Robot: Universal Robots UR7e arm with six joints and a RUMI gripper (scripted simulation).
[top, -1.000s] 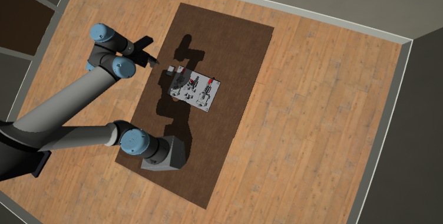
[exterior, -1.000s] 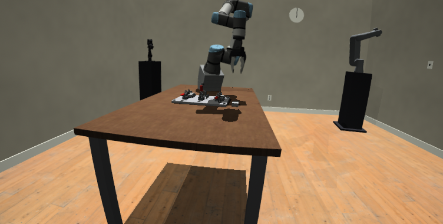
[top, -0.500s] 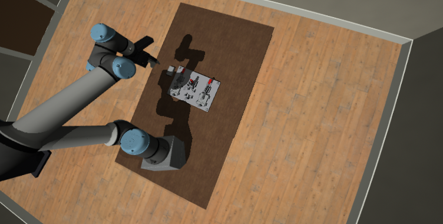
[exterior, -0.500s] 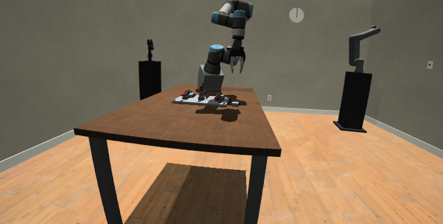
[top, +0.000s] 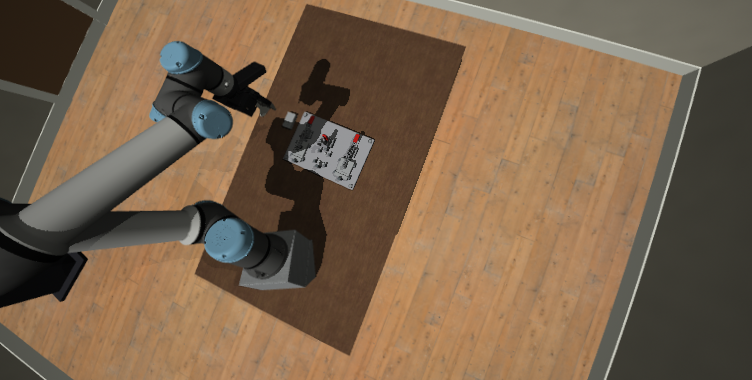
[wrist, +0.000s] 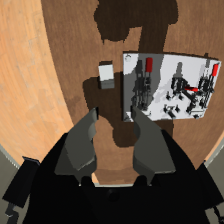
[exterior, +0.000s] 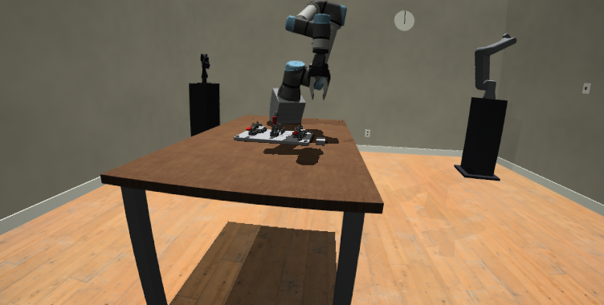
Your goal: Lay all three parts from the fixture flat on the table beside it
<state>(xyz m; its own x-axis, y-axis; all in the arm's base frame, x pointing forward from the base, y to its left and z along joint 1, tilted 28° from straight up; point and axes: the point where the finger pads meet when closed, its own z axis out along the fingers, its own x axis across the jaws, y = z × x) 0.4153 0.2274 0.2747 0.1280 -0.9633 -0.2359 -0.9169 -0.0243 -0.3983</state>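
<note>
Our tool (top: 267, 108) (exterior: 318, 96) (wrist: 114, 106) is part open, holding nothing; we can't make out the parts among the dark clamps (top: 327, 146) (exterior: 276, 129) (wrist: 176, 86)

A robotics lab or demonstration room is suggested, though a plain one. A jointed arm (top: 113, 174) (exterior: 321, 34) is mounted on a grey block (top: 301, 258) (exterior: 287, 110) at a brown worktop (top: 410, 87) (exterior: 236, 167) (wrist: 65, 25), where a white plate set with red-handled clamps (top: 362, 169) (exterior: 271, 136) (wrist: 167, 65) is laid out. Further arms are stood on black pedestals (exterior: 483, 137) near the walls (much like exhibits). The room is finished with bare grey walls, pale skirting, a wooden floor (top: 526, 193) (exterior: 422, 201) (wrist: 20, 75) and a round wall clock (exterior: 404, 20).
</note>
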